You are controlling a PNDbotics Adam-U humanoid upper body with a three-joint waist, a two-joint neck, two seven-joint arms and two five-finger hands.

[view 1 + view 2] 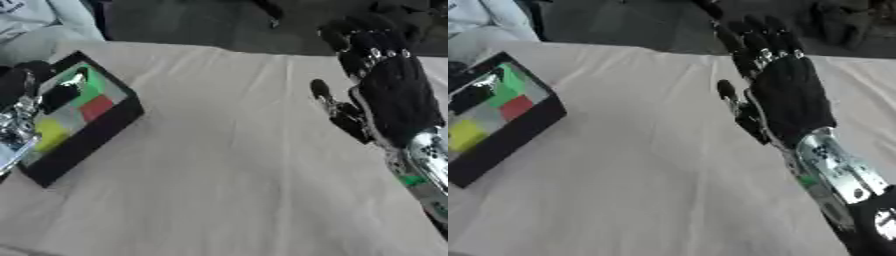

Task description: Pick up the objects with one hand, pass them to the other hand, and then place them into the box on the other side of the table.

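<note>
A black box [87, 142] stands at the table's left side. Inside it lie a green block [94, 84], a red block [96, 106] and a yellow block [50, 134] on a grey bottom. My left hand [54, 96] comes in from the left edge and hangs over the box, partly covering the green block; its silver wrist hides the box's near-left corner. It holds nothing. My right hand [789, 97] is raised over the table's right side, open, fingers straight and pointing to the far edge, nothing in it.
A cream cloth [227, 170] covers the table. The far edge [219, 50] runs across the top, with dark floor beyond. Pale cloth [35, 20] shows at the top left corner.
</note>
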